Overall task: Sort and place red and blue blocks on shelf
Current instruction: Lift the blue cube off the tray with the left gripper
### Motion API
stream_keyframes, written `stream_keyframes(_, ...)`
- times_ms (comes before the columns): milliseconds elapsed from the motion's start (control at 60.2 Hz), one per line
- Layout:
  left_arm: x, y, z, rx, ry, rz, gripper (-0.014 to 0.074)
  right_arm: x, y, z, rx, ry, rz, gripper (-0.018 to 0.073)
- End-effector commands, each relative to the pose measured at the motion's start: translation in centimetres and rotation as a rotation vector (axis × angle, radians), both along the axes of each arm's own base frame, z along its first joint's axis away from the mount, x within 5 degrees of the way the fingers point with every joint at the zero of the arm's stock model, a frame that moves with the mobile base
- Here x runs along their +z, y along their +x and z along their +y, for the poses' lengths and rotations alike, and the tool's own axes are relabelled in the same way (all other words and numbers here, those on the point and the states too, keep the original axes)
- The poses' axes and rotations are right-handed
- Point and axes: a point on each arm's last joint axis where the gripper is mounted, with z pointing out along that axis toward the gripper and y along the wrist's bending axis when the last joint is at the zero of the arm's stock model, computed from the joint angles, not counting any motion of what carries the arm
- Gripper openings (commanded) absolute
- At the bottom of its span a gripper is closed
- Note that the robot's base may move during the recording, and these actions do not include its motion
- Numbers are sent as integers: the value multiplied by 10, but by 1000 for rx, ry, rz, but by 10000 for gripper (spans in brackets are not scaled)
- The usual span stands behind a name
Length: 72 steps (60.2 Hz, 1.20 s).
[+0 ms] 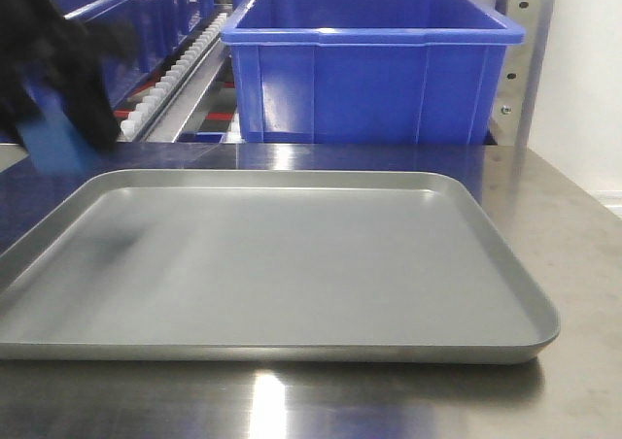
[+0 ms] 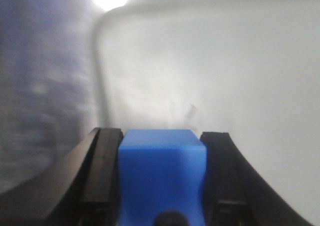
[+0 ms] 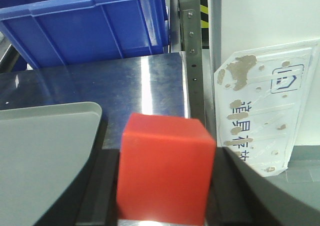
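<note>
Left gripper (image 2: 161, 134) pinches the blue block (image 2: 162, 176), right gripper (image 3: 166, 158) the red block (image 3: 165, 171).
Risk: blue block, at the tray's (image 1: 292, 347) ten o'clock, clipping the bin (image 1: 369, 80).

A worn white sign (image 3: 265, 111) shows a small blue house drawing and blue Chinese writing. The writing is stained but still mostly readable.
</note>
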Motion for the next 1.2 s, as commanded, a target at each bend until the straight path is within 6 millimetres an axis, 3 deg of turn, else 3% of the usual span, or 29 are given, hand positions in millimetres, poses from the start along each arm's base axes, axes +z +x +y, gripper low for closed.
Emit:
stream_keyframes(0, 46, -12, 20, 42, -45, -181, 135, 17, 2, -1, -12, 5, -114, 62)
stream_keyframes(183, 95, -55, 65, 145, -44, -388, 135, 17, 2, -1, -12, 5, -114, 62)
stream_keyframes(332, 101, -95, 86, 200, -40, -500, 135, 17, 2, -1, -12, 5, -114, 62)
stream_keyframes(565, 61, -151, 98, 213, -63, -585, 135, 17, 2, -1, -12, 5, -114, 62)
stream_keyframes(831, 7, -189, 105, 232, -83, -572, 135, 17, 2, -1, -12, 5, -114, 62)
stream_keyframes(1179, -1, -201, 108, 228, -65, -622, 135, 17, 2, -1, -12, 5, -114, 62)
